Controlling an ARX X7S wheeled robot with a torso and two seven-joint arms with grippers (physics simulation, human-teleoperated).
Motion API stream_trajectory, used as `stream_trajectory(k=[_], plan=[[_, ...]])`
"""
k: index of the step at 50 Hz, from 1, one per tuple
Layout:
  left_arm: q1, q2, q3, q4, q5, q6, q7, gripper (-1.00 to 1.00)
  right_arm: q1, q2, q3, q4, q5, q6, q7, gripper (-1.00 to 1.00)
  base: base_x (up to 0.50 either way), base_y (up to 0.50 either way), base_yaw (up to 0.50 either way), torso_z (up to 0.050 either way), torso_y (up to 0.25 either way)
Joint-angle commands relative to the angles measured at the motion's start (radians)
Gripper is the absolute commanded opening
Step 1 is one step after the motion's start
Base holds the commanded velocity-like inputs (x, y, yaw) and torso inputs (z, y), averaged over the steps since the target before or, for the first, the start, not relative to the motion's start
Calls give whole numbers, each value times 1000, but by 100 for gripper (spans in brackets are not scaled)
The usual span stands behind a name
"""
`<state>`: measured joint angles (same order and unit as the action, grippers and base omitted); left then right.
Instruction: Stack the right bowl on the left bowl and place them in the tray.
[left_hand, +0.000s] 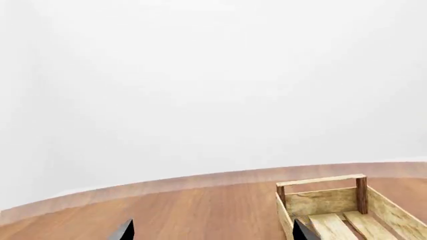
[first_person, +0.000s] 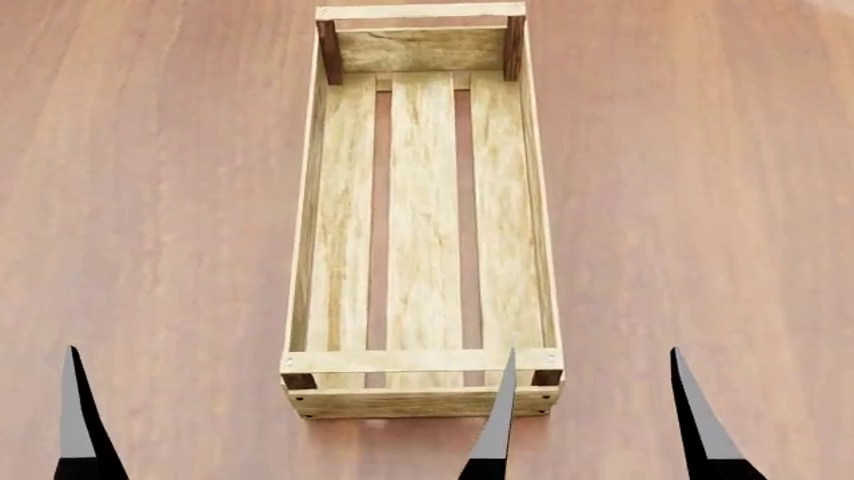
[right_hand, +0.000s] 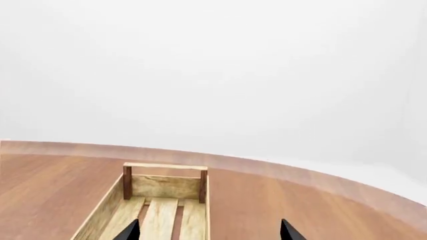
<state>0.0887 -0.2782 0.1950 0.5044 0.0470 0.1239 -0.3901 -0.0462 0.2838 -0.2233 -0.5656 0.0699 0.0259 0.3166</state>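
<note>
Brown wood table (first_person: 160, 200) fills head view. Tray (first_person: 423, 225) lies lengthwise at centre, slats bare; no bowls in any view. Right gripper (first_person: 594, 415) jaws apart at tray's near right corner. Left gripper (left_hand: 210, 231) jaws apart, holding nothing.

Left gripper (first_person: 287, 425): two dark, pointed fingertips spread wide, nothing between them; one tip left of the long light-wood slatted tray (first_person: 423, 215), the other further left, out of the head view. Right gripper (right_hand: 208, 231): tips likewise apart, empty, over the tray's near right corner.
</note>
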Motion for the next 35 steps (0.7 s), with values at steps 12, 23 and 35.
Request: stream_trajectory(k=[12, 23, 35], plan=[[21, -21, -16, 14, -62, 17, -1, 100, -23, 14, -9, 0, -18, -51, 22, 100, 0, 0, 0, 2, -26], [50, -61, -70, 46, -120, -149, 3, 100, -23, 19, -19, 12, -20, -58, 24, 100, 0, 0, 0, 0, 0], [45, -94, -150, 2, -252, -243, 22, 100, -16, 16, -27, 45, -14, -63, 28, 100, 0, 0, 0, 0, 0]])
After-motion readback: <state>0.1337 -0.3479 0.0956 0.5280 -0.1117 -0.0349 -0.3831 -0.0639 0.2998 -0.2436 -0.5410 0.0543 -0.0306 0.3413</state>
